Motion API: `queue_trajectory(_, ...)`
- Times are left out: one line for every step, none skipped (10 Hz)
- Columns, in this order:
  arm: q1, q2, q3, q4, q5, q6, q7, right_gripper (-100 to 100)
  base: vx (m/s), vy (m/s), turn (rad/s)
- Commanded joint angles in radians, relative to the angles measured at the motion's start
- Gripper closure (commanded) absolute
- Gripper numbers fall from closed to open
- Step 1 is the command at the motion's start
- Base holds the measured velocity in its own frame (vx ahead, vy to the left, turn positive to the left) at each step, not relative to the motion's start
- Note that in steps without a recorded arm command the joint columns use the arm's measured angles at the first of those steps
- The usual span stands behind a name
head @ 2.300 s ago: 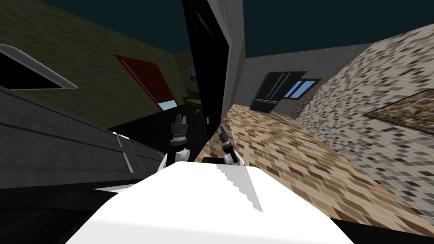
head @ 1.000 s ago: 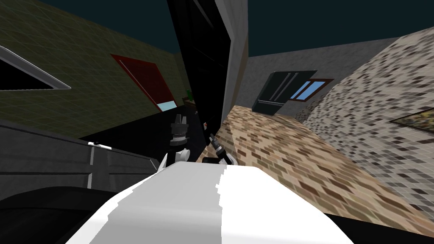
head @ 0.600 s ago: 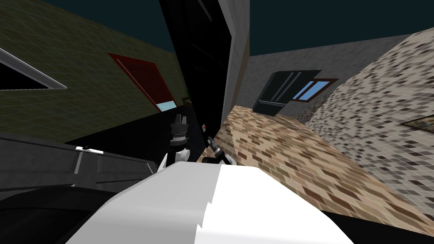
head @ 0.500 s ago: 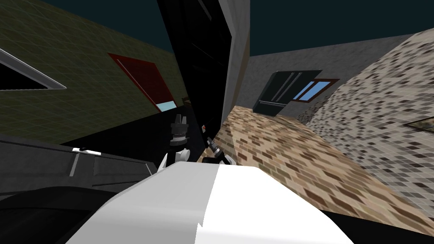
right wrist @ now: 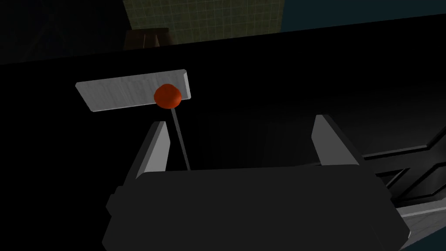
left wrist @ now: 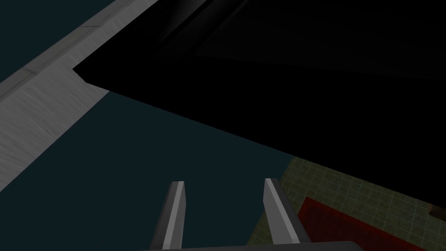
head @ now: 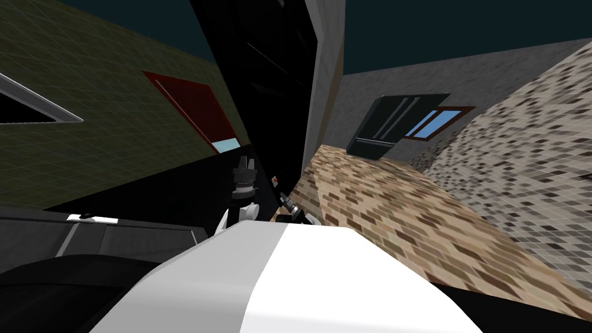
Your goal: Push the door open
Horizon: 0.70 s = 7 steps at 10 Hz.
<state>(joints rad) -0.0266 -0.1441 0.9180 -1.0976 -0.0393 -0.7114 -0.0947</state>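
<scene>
Our right gripper [right wrist: 238, 124], fingers wide apart and empty, faces the black door [right wrist: 305, 74] near an orange knob [right wrist: 167, 96]; our left gripper [left wrist: 223, 183] is parted, empty too.

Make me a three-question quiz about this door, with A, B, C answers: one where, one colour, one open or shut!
1. Where is the orange knob?
A. at the grey plate on the door
B. on the floor
C. on the window
2. What colour is the door?
A. white
B. black
C. yellow
3. The right end effector's fingers are:
A. shut on the knob
B. pressed together
C. open
Answers: 1 A, the knob overlaps the plate's end. 2 B, it shows black. 3 C, they stand wide apart.
</scene>
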Motion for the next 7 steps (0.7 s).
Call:
queue_trajectory(-0.011, -0.003, 0.033, 0.028, -0.002, -0.004, -0.005, -100, 0.213, -0.03, 0.018)
queue_trajectory(-0.02, -0.004, 0.051, 0.051, -0.003, -0.01, -0.008, -100, 0.185, -0.029, 0.022)
queue_trajectory(-0.028, -0.004, 0.066, 0.071, -0.004, -0.015, -0.011, -100, 0.186, -0.046, 0.014)
queue_trajectory(-0.036, -0.004, 0.08, 0.089, -0.005, -0.02, -0.013, -100, 0.182, -0.067, 0.016)
queue_trajectory(-0.043, -0.005, 0.094, 0.107, -0.006, -0.025, -0.016, -100, 0.146, -0.045, 0.018)
queue_trajectory(-0.054, -0.005, 0.114, 0.134, -0.007, -0.032, -0.02, -100, 0.147, -0.034, 0.013)
queue_trajectory(-0.061, -0.005, 0.129, 0.152, -0.009, -0.037, -0.023, -100, 0.177, -0.025, 0.019)
